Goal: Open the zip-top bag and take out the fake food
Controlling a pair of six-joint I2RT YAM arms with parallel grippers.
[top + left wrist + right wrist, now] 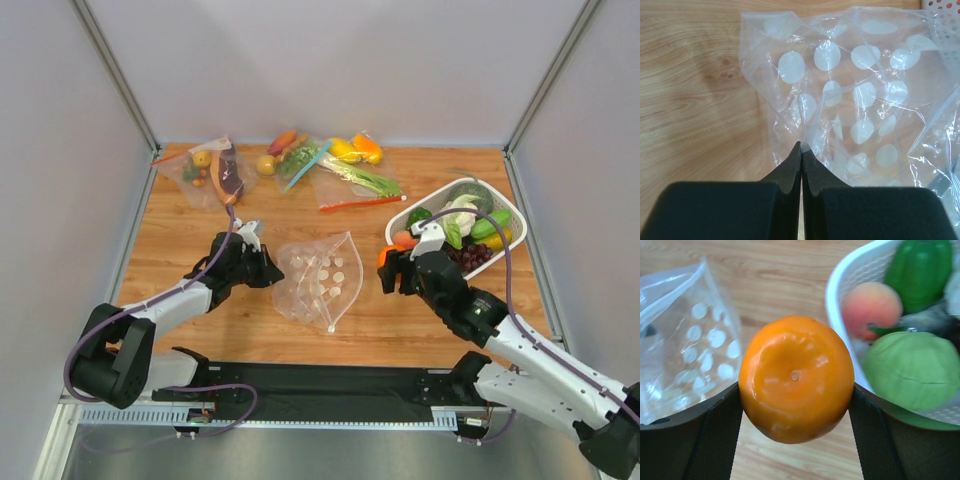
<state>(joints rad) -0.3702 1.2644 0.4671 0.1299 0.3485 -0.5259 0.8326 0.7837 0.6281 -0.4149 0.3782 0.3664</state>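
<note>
The clear zip-top bag (322,278) with pale round dots lies open and looks empty at the table's middle. My left gripper (268,270) is shut on the bag's left edge; in the left wrist view the fingertips (802,150) pinch the plastic (850,100). My right gripper (388,262) is shut on the round orange (796,377), held above the table between the bag (685,350) and the white basket (850,280). The white cauliflower (458,215) with green leaves and an elongated green piece (490,225) lie in the basket (495,195).
The basket at right also holds a peach (872,305), a green pepper (920,267), a pale green fruit (912,370) and purple grapes (472,257). Other bags of fake food (215,172) (350,165) lie along the back edge.
</note>
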